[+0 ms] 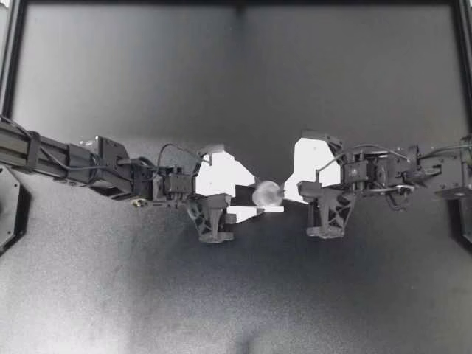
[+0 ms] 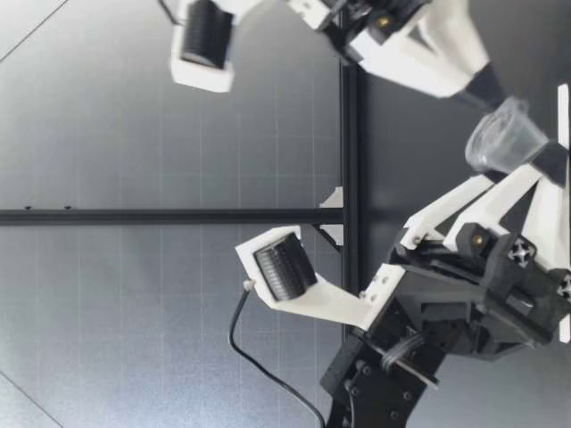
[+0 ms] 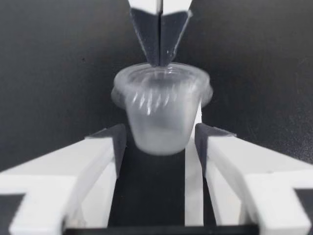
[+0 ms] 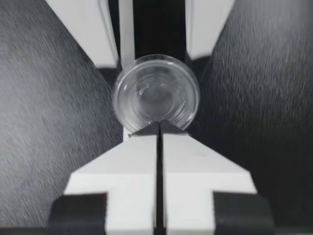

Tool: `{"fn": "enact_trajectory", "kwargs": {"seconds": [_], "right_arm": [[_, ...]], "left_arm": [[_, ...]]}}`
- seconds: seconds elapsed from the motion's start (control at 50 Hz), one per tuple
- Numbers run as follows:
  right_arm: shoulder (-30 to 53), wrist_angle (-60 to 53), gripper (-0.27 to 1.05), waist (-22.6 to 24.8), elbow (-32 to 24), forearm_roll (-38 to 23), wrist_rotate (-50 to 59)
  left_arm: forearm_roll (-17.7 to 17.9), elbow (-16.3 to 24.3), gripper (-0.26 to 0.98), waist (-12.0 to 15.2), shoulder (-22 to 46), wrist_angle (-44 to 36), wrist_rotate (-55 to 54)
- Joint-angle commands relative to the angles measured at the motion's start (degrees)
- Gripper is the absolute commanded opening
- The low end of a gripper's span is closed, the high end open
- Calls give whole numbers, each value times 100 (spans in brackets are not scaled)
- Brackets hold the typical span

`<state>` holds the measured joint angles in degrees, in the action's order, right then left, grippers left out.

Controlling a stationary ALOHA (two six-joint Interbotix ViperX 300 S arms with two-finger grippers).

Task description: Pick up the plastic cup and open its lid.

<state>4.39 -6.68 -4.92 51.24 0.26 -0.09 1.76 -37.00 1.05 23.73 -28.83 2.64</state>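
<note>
The dark desk (image 1: 221, 74) carried only the two arms, my left arm (image 1: 74, 158) and my right arm (image 1: 413, 173), which met nose to nose over its middle. My left pincer (image 1: 258, 198) was clenched on the plastic cup (image 1: 267, 195). In the left wrist view its two white fingers (image 3: 105, 156) pressed the cup's cloudy sides (image 3: 161, 122) from both flanks. My right pincer (image 1: 286, 193) was clenched too, its fingers (image 4: 195, 171) flat against each other with only a thin seam between them. Their tips sat against the rim of the lid (image 4: 156, 93), though whether they pinched that rim could not be told. The small, translucent cup (image 2: 504, 138) hung between the two pincers, its clear round lid (image 3: 161, 78) seated on top and facing my right wrist camera.
</note>
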Motion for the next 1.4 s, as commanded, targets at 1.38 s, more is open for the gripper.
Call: {"fn": "enact_trajectory", "kwargs": {"seconds": [1.38], "right_arm": [[-2382, -1503, -20, 26, 475, -352, -149]], "left_arm": [[-70, -703, 17, -53, -1090, -1178, -299]]}}
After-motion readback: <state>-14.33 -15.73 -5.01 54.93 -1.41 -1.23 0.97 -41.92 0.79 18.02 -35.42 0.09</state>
